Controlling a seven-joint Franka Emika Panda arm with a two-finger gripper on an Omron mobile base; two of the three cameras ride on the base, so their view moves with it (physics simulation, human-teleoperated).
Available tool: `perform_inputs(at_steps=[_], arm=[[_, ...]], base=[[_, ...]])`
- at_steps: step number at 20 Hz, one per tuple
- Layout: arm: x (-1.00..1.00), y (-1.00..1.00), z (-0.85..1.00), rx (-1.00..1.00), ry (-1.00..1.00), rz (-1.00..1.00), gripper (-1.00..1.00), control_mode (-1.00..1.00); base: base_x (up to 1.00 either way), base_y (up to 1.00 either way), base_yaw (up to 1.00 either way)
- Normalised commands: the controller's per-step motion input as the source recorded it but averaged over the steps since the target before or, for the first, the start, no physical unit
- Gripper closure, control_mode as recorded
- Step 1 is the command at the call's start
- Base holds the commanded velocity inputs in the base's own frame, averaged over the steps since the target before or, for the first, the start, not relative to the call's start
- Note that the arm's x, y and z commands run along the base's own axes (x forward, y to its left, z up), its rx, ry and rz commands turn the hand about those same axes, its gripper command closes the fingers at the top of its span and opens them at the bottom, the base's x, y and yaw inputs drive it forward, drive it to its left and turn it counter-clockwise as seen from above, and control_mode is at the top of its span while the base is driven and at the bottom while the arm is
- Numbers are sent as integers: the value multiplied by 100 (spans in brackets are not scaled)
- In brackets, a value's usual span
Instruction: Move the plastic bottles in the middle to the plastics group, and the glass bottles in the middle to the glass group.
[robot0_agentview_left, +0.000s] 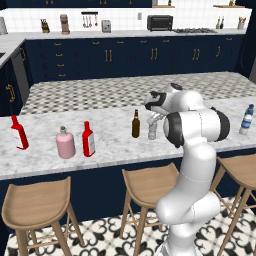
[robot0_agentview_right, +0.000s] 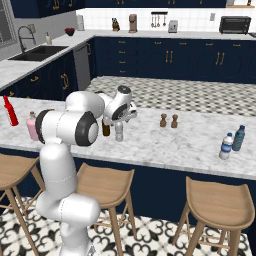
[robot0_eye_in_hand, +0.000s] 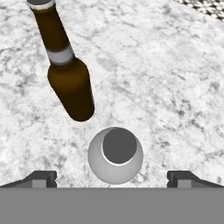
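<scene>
At the far left of the left base view a red bottle (robot0_agentview_left: 19, 133) stands on the marble counter (robot0_agentview_left: 110, 150), with a squat pink flask (robot0_agentview_left: 65, 143) to its right: this looks like the glass group. Just right of the flask stands a second red bottle with a white label (robot0_agentview_left: 88, 140). Whether any of these holds liquid cannot be told.

Nearer the middle of that frame stand the slim brown bottle (robot0_agentview_left: 135, 124) and, just beside it, the small greyish plastic bottle (robot0_agentview_left: 152, 131). The gripper (robot0_agentview_left: 154, 117) hangs directly over the plastic bottle. In the hand view its two tips sit wide apart in the lower corners, holding nothing, with the bottle's dark grey round cap (robot0_eye_in_hand: 116, 154) centred between them and the brown bottle at upper left.

The step in hand appears to be picking up the plastic bottle. The next move calls for a straight descent, keeping clear of the brown neighbour, then a closing on the body.

At the far right of the left base view stands the blue-labelled water bottle (robot0_agentview_left: 246, 120), the plastics group, well apart.
</scene>
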Motion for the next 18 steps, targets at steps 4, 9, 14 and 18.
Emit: perform_inputs(at_steps=[4, 9, 14, 18], arm=[[0, 0, -20, 0, 0, 0, -100, -100], [0, 0, -23, 0, 0, 0, -100, -100], [1, 0, -3, 0, 1, 0, -100, -100], [10, 1, -9, 0, -1, 0, -100, -100]], base=[[0, 0, 0], [0, 0, 0], [0, 0, 0], [0, 0, 0]])
